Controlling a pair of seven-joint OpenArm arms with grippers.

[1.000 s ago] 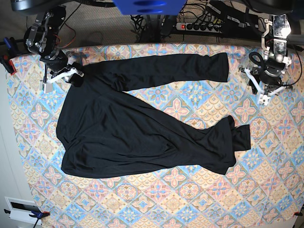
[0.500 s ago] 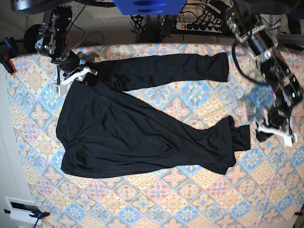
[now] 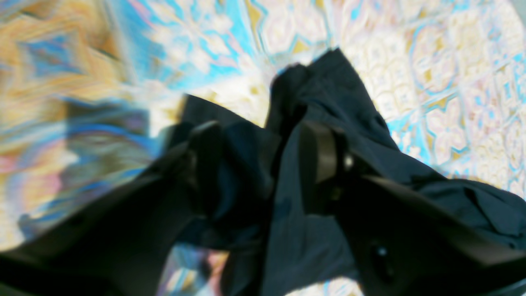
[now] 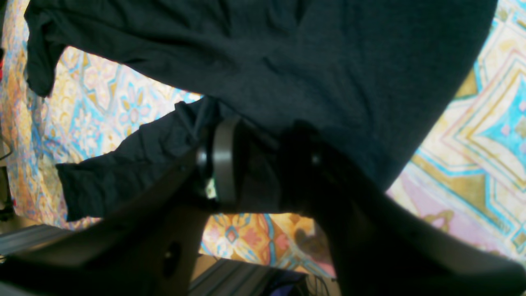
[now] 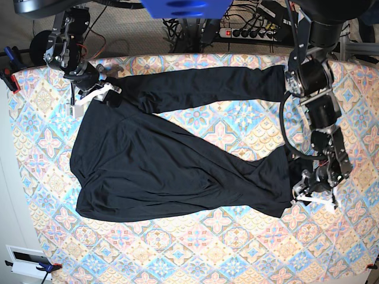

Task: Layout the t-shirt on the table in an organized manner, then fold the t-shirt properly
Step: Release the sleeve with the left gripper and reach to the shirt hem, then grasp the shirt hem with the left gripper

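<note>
The black t-shirt (image 5: 166,165) lies spread on the patterned table (image 5: 237,248), one sleeve stretched along the far side and the other running to the right. My left gripper (image 5: 311,192) hangs over that right sleeve's cuff. In the blurred left wrist view its fingers (image 3: 320,152) stand apart, open, with the t-shirt's (image 3: 328,82) cuff between and under them. My right gripper (image 5: 98,92) sits at the shirt's upper left corner. In the right wrist view the right gripper (image 4: 259,172) is part open over a bunch of the t-shirt (image 4: 287,61).
A power strip (image 5: 249,32) and cables lie behind the table's far edge. A blue part (image 5: 183,7) hangs at top centre. Clamps (image 5: 9,77) grip the left edge, and a white box (image 5: 26,260) sits off the lower left corner.
My left arm swung from the far right corner down to the right sleeve's cuff, its jaws widening. My right gripper moved a little to the right over the shirt's upper left corner, then held still.
</note>
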